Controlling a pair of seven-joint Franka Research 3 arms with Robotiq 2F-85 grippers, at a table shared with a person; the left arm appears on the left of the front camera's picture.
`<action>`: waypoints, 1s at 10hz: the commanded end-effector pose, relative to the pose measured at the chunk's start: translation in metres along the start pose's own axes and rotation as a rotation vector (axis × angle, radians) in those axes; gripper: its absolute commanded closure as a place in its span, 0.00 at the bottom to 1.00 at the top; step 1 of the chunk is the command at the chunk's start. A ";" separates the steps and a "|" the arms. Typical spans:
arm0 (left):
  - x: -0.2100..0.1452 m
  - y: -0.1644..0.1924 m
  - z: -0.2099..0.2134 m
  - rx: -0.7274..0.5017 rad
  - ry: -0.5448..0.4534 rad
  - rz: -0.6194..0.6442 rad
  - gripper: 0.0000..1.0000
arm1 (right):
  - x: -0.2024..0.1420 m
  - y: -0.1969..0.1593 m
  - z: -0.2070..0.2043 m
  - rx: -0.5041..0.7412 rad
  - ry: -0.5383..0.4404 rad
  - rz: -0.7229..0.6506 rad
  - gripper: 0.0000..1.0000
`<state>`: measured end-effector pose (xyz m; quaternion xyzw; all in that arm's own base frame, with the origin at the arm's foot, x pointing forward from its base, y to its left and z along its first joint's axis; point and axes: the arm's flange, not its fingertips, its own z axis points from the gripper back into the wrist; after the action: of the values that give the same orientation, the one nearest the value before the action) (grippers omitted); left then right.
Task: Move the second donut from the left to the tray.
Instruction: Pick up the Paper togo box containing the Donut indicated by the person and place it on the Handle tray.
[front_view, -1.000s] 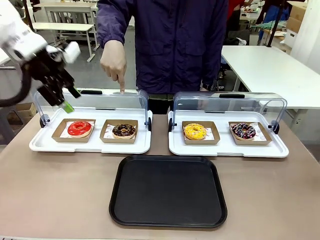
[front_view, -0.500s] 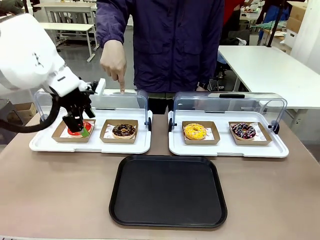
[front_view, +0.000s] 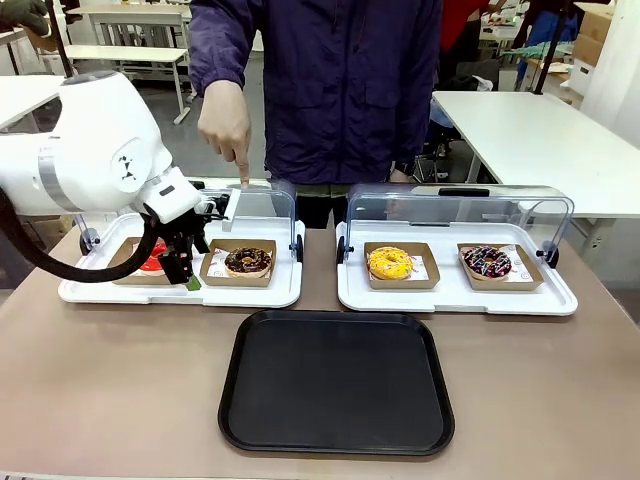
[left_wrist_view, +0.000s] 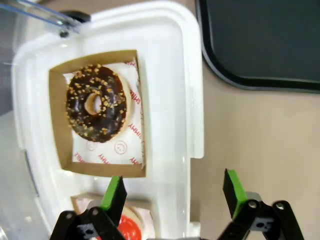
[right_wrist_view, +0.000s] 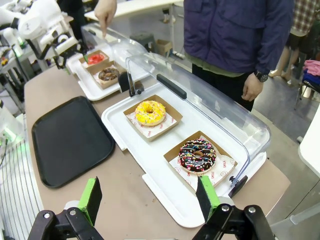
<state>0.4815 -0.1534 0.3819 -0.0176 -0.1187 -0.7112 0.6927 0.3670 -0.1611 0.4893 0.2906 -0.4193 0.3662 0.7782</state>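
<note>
The left gripper (left_wrist_view: 173, 186) stands wide open and holds nothing. In its wrist view, 1 green pad hangs over the gap between 2 cardboard holders. The other pad hangs over the brown table (left_wrist_view: 260, 150), so the jaws straddle the front rim of the left white tray (left_wrist_view: 170, 100). In the front view the left gripper (front_view: 186, 272) sits low at that tray's front, between the red-glazed donut (front_view: 150, 262) and the chocolate one.

The second donut from the left (front_view: 247, 260) lies in its brown holder on the left white tray, just beside the open jaws but apart from them. Its dark icing carries pale flecks (left_wrist_view: 96, 102). Behind it the person's hand (front_view: 225, 125) points 1 finger down at the raised clear lid (front_view: 262, 205).

The black tray (front_view: 335, 385) lies on the table nearer the robot, in front of both white trays and bare.

The right gripper (right_wrist_view: 149, 195) is also spread open and empty, held high and well back from the right white tray (right_wrist_view: 165, 195). That tray holds a yellow donut (right_wrist_view: 150, 112) and a sprinkled chocolate donut (right_wrist_view: 198, 155).
</note>
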 end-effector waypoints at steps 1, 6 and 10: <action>0.001 -0.007 0.000 0.013 0.000 -0.012 0.00 | 0.002 -0.003 0.000 0.000 -0.031 0.026 0.00; 0.002 0.004 -0.004 0.053 0.030 -0.020 0.00 | 0.002 -0.003 0.000 0.000 -0.031 0.026 0.00; -0.001 0.034 -0.029 0.023 0.045 -0.006 0.00 | 0.002 -0.003 0.000 0.000 -0.031 0.026 0.00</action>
<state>0.5105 -0.1571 0.3583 -0.0081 -0.1170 -0.7138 0.6904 0.3670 -0.1613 0.4891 0.2907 -0.4191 0.3661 0.7783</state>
